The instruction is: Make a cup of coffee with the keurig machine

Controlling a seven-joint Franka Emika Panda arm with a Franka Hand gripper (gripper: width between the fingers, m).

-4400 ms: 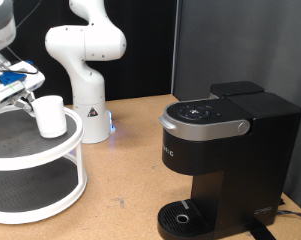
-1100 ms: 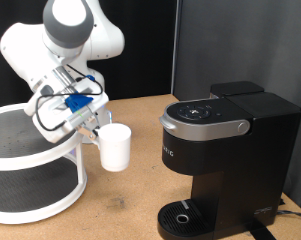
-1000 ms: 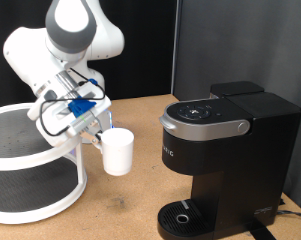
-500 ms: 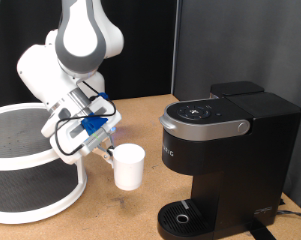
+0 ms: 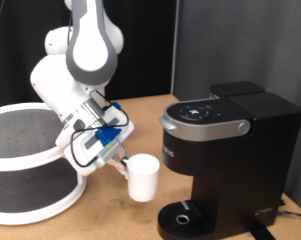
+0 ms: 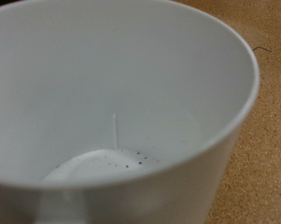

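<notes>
**Cup held in the air beside the Keurig**

The wrist view is filled almost wholly by the cup (image 6: 121,103), seen from above and close: a white inner wall, a thin vertical seam line, and dark specks scattered on the bottom. The fingers do not show there. A strip of speckled tan board shows past the rim.

The exterior view gives what the wrist view cannot: the cup (image 5: 142,177) hangs upright above the table (image 5: 110,215), clear of it, just to the exterior view's left of the machine (image 5: 225,165) and a little above the round drip tray (image 5: 180,217) at its base. The gripper (image 5: 120,166) meets the cup at its near-left side and is closed on it, carrying it; the fingers themselves are small but can be made out. Blue parts and cables sit on the hand behind it.

At the exterior view's left stands a white two-tier round rack (image 5: 25,165) with dark mesh shelves. The machine's lid is down, its grey handle curving across the front under a button panel; pale letters run down its front, too small to read.

Behind, the white arm (image 5: 85,60) rises before a black curtain, with a dark grey wall at the right.
</notes>
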